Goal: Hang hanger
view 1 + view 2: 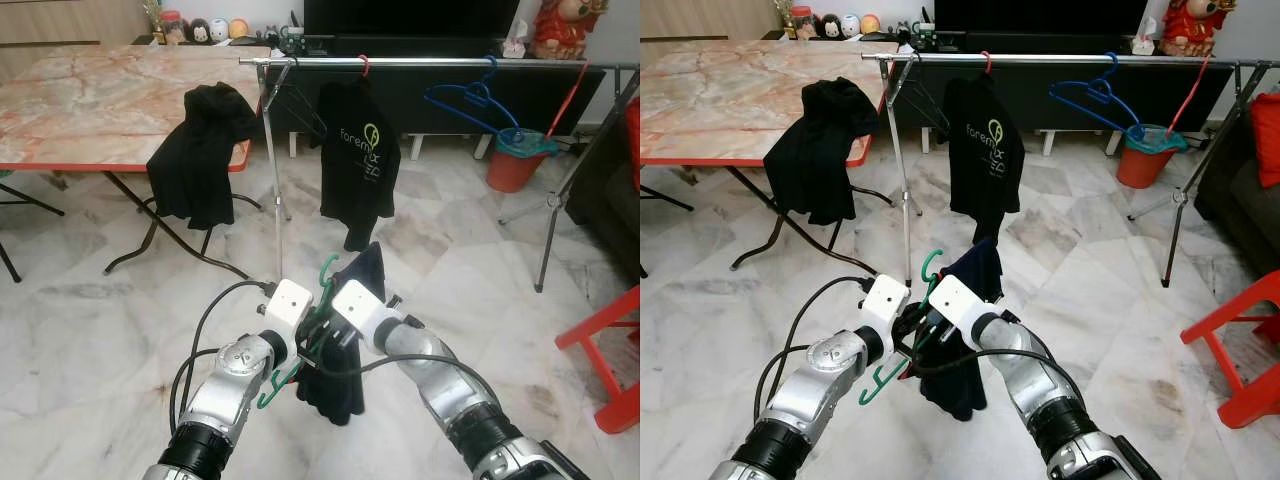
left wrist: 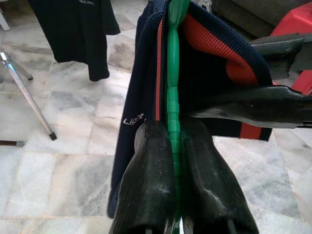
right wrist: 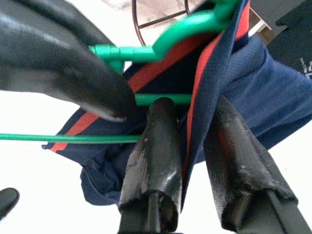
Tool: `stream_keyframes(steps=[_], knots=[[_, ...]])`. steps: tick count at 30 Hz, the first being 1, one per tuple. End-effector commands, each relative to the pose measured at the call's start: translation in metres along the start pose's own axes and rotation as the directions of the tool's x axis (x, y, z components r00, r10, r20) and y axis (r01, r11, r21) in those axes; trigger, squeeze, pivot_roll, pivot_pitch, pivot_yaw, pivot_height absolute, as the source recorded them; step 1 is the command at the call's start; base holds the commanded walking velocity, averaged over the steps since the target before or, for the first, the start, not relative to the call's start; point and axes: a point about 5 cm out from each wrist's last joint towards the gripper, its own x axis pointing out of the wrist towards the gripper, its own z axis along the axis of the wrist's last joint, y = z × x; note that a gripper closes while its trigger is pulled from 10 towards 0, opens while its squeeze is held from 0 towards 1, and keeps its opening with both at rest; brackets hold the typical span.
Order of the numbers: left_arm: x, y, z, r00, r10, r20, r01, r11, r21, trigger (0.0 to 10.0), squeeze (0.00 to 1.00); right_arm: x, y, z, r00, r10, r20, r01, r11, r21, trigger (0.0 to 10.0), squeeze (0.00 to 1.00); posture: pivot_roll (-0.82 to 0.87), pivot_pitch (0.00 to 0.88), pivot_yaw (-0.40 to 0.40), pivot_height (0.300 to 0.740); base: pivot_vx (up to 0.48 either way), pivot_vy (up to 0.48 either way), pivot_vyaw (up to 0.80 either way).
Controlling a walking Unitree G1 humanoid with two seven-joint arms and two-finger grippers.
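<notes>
- On the left a black garment (image 1: pixel 200 150) drapes over the near right corner of the marble table (image 1: pixel 90 100).
- A steel rail (image 1: pixel 440 62) runs across the room; a wire hanger (image 1: pixel 298 100) hangs at its left end, a black shirt (image 1: pixel 358 160) just beside that, and a blue hanger (image 1: pixel 478 100) farther right.
- My left gripper (image 2: pixel 173 146) is clamped on the green hanger (image 2: pixel 171 97), low in front of me, well short of the rail.
- A navy garment (image 3: pixel 273 92) with red trim is draped on that hanger.
- My right gripper (image 3: pixel 192 122) has the garment's red-trimmed edge between its open fingers (image 3: pixel 156 146).
- A red bucket (image 1: pixel 515 160) stands on the floor under the rail's right end.
</notes>
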Motion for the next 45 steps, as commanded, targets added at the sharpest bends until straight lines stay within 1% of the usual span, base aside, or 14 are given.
stream_keyframes(steps=[1, 12, 17, 20, 24, 25, 27, 29, 31, 35, 38, 40, 42, 45], knots=[[0.0, 0.003, 0.013, 0.997, 0.001, 0.071, -0.001, 1.0, 0.0, 10.0, 0.0, -0.003, 0.002, 0.001, 1.0, 0.01, 0.002, -0.01, 1.0, -0.011, 10.0, 1.0, -0.09, 0.0, -0.039, 0.74, 0.0, 0.0, 0.0], [0.001, 0.012, 0.016, 0.994, 0.064, 0.088, -0.063, 0.998, -0.007, 10.0, 0.0, -0.013, 0.005, -0.007, 1.0, 0.015, -0.023, -0.015, 1.0, -0.009, 10.0, 1.0, -0.1, 0.0, -0.046, 0.74, 0.0, 0.0, 0.0], [-0.001, 0.018, 0.015, 0.991, 0.097, 0.091, -0.096, 0.995, -0.02, 10.0, 0.0, -0.024, 0.007, -0.012, 0.999, 0.018, -0.037, -0.018, 1.0, 0.004, 10.0, 1.0, -0.1, 0.0, -0.048, 0.74, 0.0, 0.0, 0.0], [-0.004, 0.021, 0.011, 0.994, 0.082, 0.075, -0.082, 0.997, -0.006, 10.0, 0.0, -0.035, 0.0, -0.018, 0.998, 0.008, -0.057, -0.008, 1.0, 0.001, 10.0, 1.0, -0.1, 0.0, -0.047, 0.74, 0.0, 0.0, 0.0], [-0.006, 0.023, 0.008, 0.996, 0.068, 0.062, -0.069, 0.998, 0.008, 10.0, 0.0, -0.042, -0.005, -0.021, 0.998, 0.0, -0.065, -0.001, 1.0, -0.013, 10.0, 1.0, -0.11, 0.0, -0.045, 0.74, 0.0, 0.0, 0.0], [-0.008, 0.023, 0.007, 0.997, 0.053, 0.056, -0.054, 0.998, 0.02, 10.0, 0.0, -0.046, -0.008, -0.021, 0.998, 0.008, -0.06, -0.009, 1.0, -0.026, 10.0, 0.0, -0.11, 0.0, -0.041, 0.74, 0.0, 0.0, 0.0], [-0.012, 0.023, 0.004, 0.999, 0.009, 0.037, -0.011, 0.999, 0.05, 10.0, 0.0, -0.058, -0.024, -0.022, 0.998, 0.005, -0.059, -0.009, 0.998, -0.059, 10.0, 0.0, -0.12, 0.0, -0.04, 0.74, 0.0, 0.0, 0.0], [-0.013, 0.023, 0.002, 1.0, -0.01, 0.027, 0.008, 0.998, 0.059, 10.0, 0.0, -0.064, -0.034, -0.021, 0.998, -0.011, -0.055, 0.007, 0.998, -0.068, 10.0, 0.0, -0.12, 0.0, -0.04, 0.74, 0.0, 0.0, 0.0], [-0.015, 0.022, -0.001, 0.998, -0.056, 0.011, 0.055, 0.995, 0.081, 10.0, 0.0, -0.071, -0.049, -0.016, 1.0, -0.014, -0.013, 0.013, 0.997, -0.07, 10.0, 0.0, -0.12, 0.0, -0.039, 0.74, 0.0, 0.0, 0.0], [-0.015, 0.019, -0.003, 0.996, -0.093, -0.006, 0.093, 0.992, 0.091, 10.0, 0.0, -0.075, -0.059, -0.012, 1.0, -0.008, 0.017, 0.009, 0.997, -0.081, 10.0, 0.0, -0.13, 0.0, -0.036, 0.74, 0.0, 0.0, 0.0], [-0.017, 0.014, -0.008, 0.982, -0.185, -0.05, 0.189, 0.975, 0.118, 10.0, 0.0, -0.084, -0.076, -0.009, 0.998, 0.036, 0.053, -0.031, 0.996, -0.084, 10.0, 0.0, -0.13, 0.0, -0.036, 0.74, 0.0, 0.0, 0.0], [-0.019, 0.011, -0.009, 0.966, -0.249, -0.072, 0.256, 0.958, 0.126, 10.0, 0.0, -0.089, -0.082, -0.007, 0.99, 0.116, 0.077, -0.109, 0.99, -0.084, 10.0, 0.0, -0.13, 0.0, -0.035, 0.74, 0.0, 0.0, 0.0], [-0.02, 0.01, -0.009, 0.959, -0.272, -0.077, 0.28, 0.951, 0.131, 10.0, 0.0, -0.09, -0.082, -0.007, 0.986, 0.143, 0.083, -0.137, 0.987, -0.082, 10.0, 0.0, -0.13, 0.0, -0.035, 0.74, 0.0, 0.0, 0.0], [-0.023, 0.005, -0.009, 0.931, -0.353, -0.095, 0.364, 0.92, 0.145, 10.0, 0.0, -0.091, -0.08, -0.009, 0.964, 0.246, 0.098, -0.239, 0.967, -0.085, 10.0, 0.0, -0.12, 0.0, -0.037, 0.74, 0.0, 0.0, 0.0]])
